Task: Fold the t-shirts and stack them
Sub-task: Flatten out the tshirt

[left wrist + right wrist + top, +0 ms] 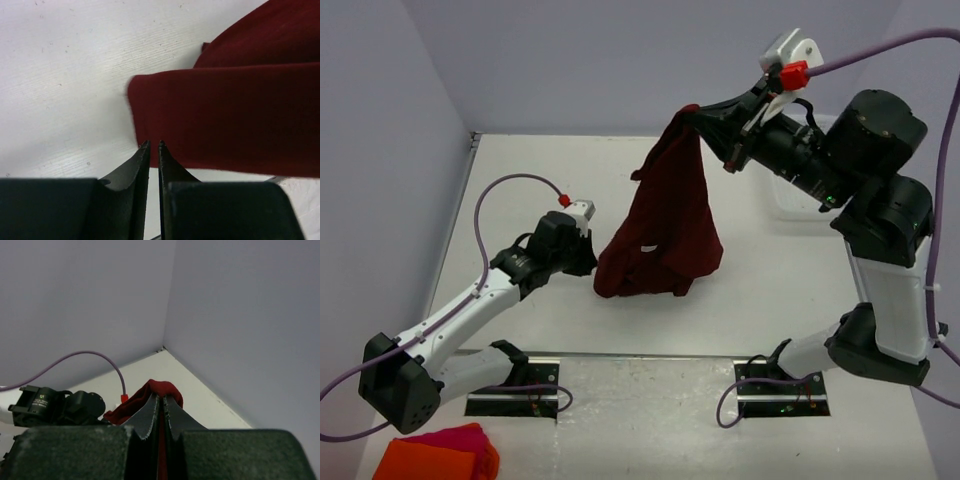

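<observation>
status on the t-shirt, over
Right gripper shut on t-shirt, lifted, hem above table. Left gripper near-shut at hem, grip unclear. Orange cloth lies apart.

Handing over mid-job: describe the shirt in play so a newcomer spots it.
Over the middle of the white table, the right gripper pinches a maroon t-shirt that hangs, its lower end hanging above the tabletop. Only it is dark and lifted; the orange and pink cloths lie near-left.
</observation>
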Motion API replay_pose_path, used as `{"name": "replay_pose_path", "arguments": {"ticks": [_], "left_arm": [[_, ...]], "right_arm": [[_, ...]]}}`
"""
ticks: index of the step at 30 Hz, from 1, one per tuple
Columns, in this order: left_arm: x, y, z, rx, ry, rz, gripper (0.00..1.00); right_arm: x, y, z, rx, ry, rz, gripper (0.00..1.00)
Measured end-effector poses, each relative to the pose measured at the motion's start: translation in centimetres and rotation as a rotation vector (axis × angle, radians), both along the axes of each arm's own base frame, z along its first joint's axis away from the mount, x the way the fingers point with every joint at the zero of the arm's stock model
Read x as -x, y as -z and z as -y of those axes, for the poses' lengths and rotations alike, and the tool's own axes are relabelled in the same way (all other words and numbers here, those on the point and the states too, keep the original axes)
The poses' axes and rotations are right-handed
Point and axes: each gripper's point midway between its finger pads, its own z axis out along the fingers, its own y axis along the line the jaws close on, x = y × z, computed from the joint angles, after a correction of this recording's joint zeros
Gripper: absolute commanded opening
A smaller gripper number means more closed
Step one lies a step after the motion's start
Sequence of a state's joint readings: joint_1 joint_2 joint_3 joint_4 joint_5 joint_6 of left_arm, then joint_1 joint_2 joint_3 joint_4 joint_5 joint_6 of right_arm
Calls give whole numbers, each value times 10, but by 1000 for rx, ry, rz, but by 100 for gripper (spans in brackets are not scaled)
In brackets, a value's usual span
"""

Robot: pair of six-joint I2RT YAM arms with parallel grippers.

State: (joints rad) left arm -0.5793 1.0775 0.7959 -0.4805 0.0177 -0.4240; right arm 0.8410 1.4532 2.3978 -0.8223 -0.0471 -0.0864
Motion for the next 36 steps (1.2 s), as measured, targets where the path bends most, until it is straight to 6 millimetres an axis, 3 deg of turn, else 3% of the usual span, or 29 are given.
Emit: {"name": "replay_pose_path", "arguments": {"ticks": [4, 8, 14, 19, 20, 24, 27, 28, 32, 36], "left_arm": [[2, 0, 3, 13, 14, -8, 11], [7, -2, 9, 41, 44, -23, 11], [8, -4, 12, 55, 55, -24, 11], [9, -6, 11, 62, 50, -18, 8], [9, -7, 10, 61, 44, -17, 3], [2, -13, -11, 14, -86, 27, 4], [-9, -35, -34, -31, -215, 91, 8], [-17, -52, -39, -37, -261, 129, 11], [-45, -94, -33, -19, -317, 201, 23], [-56, -92, -25, -20, -314, 197, 37]], "right_arm": [[16, -19, 11, -39, -26, 58, 0], [19, -25, 15, -50, -27, 80, 0], [37, -17, -6, -14, -158, 97, 0], [80, -12, -15, 5, -353, 132, 0], [90, -14, -10, -3, -385, 147, 0], [134, -31, 19, -59, -480, 233, 0], [168, -43, 43, -98, -553, 305, 0], [183, -50, 54, -117, -583, 338, 0], [225, -62, 74, -144, -718, 431, 0], [240, -56, 75, -125, -807, 451, 0]]}}
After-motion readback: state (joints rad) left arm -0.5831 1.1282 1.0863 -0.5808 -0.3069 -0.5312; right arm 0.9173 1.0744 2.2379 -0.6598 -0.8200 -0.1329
